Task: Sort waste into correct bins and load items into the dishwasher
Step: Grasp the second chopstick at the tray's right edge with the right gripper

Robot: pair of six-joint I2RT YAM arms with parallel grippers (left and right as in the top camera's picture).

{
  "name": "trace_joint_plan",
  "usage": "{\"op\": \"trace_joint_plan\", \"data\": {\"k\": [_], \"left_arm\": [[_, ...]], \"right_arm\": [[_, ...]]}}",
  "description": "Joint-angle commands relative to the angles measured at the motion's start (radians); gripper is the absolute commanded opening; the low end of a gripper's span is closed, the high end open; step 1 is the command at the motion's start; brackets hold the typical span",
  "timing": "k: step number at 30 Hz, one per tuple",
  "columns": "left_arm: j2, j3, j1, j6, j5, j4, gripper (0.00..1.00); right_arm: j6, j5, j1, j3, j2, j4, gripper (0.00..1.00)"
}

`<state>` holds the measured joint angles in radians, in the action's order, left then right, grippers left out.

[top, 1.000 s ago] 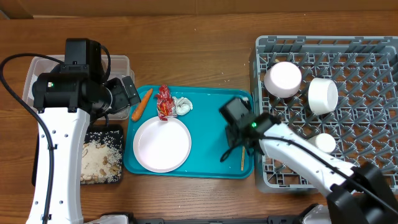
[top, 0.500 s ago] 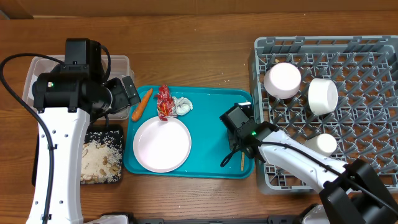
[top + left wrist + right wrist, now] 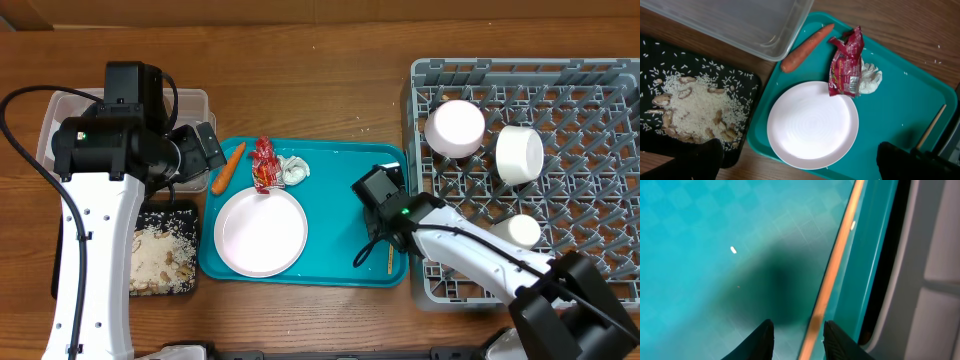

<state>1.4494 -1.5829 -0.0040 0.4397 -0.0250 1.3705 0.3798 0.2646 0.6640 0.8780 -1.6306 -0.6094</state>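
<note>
Dish rack (image 3: 412, 150) sits at 3 o'clock on the table (image 3: 320, 80) with bowls (image 3: 455, 128) in it, so we judge loading is under way. Teal tray (image 3: 335, 215) is at centre, with the plate (image 3: 262, 230) at its 8 o'clock. Left gripper (image 3: 800, 152) hangs wide open and empty above the tray's left edge. Right gripper (image 3: 797, 337) is partly open, straddling the chopsticks (image 3: 832, 275) at the tray's 4 o'clock rim, and is not pinching them. Only the right wrist view shows that gap. Overhead hides it. We make out just one stick.
</note>
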Motion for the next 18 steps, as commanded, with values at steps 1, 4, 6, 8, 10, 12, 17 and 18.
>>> {"op": "trace_joint_plan", "data": {"k": [1, 4, 6, 8, 10, 12, 17, 18], "left_arm": [[0.002, -0.007, 0.003, 0.010, 0.009, 0.002, 1.00], [0.002, -0.007, 0.004, 0.010, 0.009, 0.002, 1.00], [0.002, -0.007, 0.003, 0.010, 0.010, 0.002, 1.00], [0.002, -0.007, 0.003, 0.010, 0.010, 0.002, 1.00], [0.002, -0.007, 0.003, 0.010, 0.010, 0.002, 1.00], [0.002, -0.007, 0.003, 0.010, 0.009, 0.002, 1.00], [0.002, -0.007, 0.003, 0.010, 0.009, 0.002, 1.00], [0.002, -0.007, 0.003, 0.010, 0.009, 0.002, 1.00]], "right_arm": [[0.005, -0.108, 0.015, 0.020, -0.058, -0.079, 0.35], [0.005, -0.074, 0.029, 0.098, -0.025, -0.147, 0.35], [-0.021, -0.076, 0.036, 0.140, -0.007, -0.171, 0.35], [-0.048, -0.085, 0.045, 0.162, -0.002, -0.174, 0.35], [-0.053, -0.098, 0.051, 0.162, -0.002, -0.171, 0.35], [-0.074, -0.127, 0.053, 0.156, -0.004, -0.169, 0.34], [-0.050, -0.128, 0.051, 0.098, -0.004, -0.119, 0.26], [-0.037, -0.128, 0.049, 0.076, -0.004, -0.095, 0.26]]}}
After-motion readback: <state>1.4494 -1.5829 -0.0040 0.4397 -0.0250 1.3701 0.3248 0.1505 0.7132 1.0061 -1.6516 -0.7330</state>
